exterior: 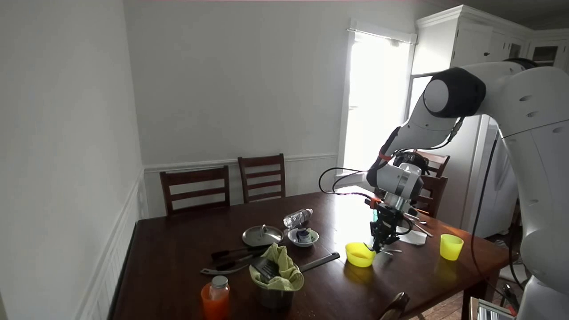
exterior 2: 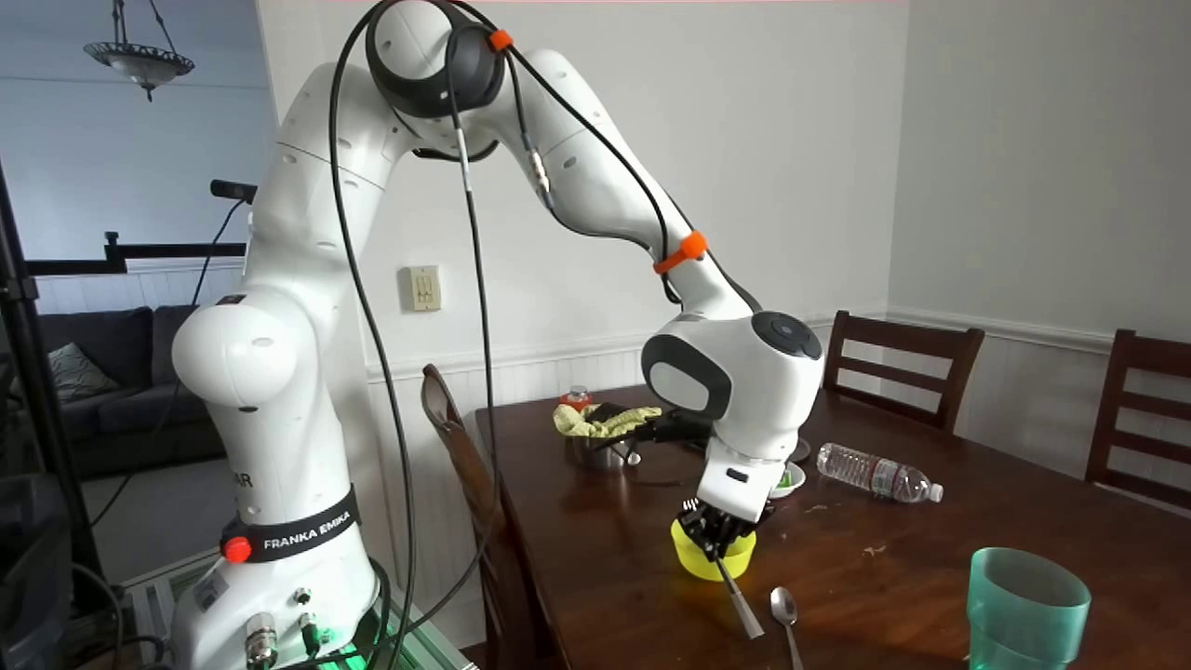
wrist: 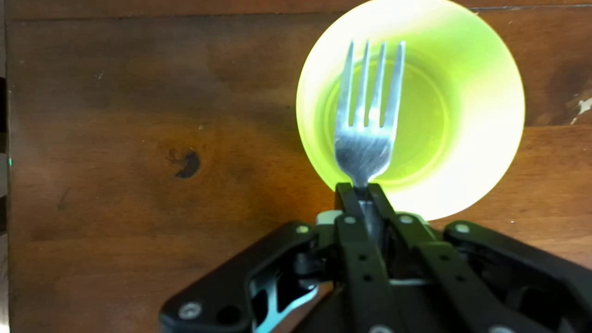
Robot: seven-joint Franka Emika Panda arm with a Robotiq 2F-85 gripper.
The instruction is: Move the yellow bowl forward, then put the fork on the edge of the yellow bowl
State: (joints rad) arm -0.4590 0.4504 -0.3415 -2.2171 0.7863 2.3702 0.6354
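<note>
The yellow bowl stands upright on the dark table; it also shows in an exterior view and in the wrist view. My gripper is shut on the neck of the silver fork, at the bowl's near rim. The fork's tines lie over the bowl's opening. Its handle slants down outside the bowl in an exterior view. The gripper hides part of the bowl there. I cannot tell whether the fork touches the rim.
A spoon lies beside the fork handle. A teal cup and a taller yellow cup stand nearby. A pot with its handle toward the bowl, a white bowl, a lid and a bottle are farther off.
</note>
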